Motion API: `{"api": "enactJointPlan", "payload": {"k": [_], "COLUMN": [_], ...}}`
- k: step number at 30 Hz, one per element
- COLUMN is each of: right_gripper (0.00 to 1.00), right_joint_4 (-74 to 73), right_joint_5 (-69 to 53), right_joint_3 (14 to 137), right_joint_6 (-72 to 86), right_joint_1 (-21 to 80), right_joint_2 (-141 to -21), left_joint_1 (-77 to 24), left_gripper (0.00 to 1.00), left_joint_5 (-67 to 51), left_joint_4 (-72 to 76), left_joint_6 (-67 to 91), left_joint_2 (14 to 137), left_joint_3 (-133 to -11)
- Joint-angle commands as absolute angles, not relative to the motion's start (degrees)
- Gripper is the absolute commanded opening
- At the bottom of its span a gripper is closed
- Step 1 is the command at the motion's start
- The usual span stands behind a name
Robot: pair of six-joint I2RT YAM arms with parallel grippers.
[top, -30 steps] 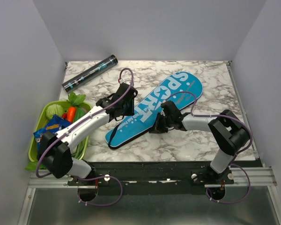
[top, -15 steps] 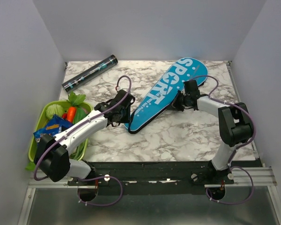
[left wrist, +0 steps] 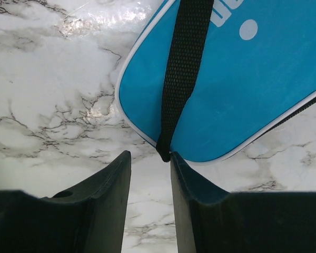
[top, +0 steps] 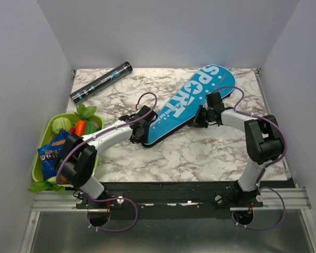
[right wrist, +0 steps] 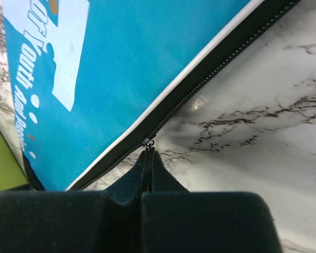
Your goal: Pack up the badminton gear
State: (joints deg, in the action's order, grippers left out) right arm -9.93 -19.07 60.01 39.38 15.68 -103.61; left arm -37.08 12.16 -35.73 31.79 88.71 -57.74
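Across the bench (top: 200,153), slanting from middle to far right: blue SPORT cover (top: 187,103), lying flat. At its narrow near end, left pincer (left wrist: 150,158), jaws parted, gripping nothing; black strap (left wrist: 183,68) ends just ahead of one finger. On the cover's right edge, right pincer (right wrist: 148,153) clenched on zipper pull (right wrist: 148,143). Far left, well apart: dark tube (top: 101,81).

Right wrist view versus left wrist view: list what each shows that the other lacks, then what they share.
Only the right wrist view: the zipper along the racket cover edge, with the right gripper shut on the zipper pull, plus white lettering. Only the left wrist view: the black strap running down to the cover's end, just ahead of the open left gripper. Both: the blue cover lying on the marble table.
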Motion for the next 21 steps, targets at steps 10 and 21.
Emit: {"api": "enactJointPlan", "payload": {"k": [10, 21], "right_gripper": [0.01, 0.01], "right_joint_4": [-9.1, -8.4], "right_joint_5": [-19.9, -20.5], "right_joint_3": [55.8, 55.5], "right_joint_6": [35.8, 35.4], "right_joint_1": [15.3, 15.4], "right_joint_2": [-101.3, -102.4], "left_joint_1": [-31.6, -28.3], "left_gripper": [0.44, 0.44], "left_joint_5": [11.3, 7.9], "left_joint_4": [-31.4, -29.0], "left_joint_6": [32.0, 31.7], "left_joint_2": [91.5, 92.2], "left_joint_3": [-60.8, -59.8]}}
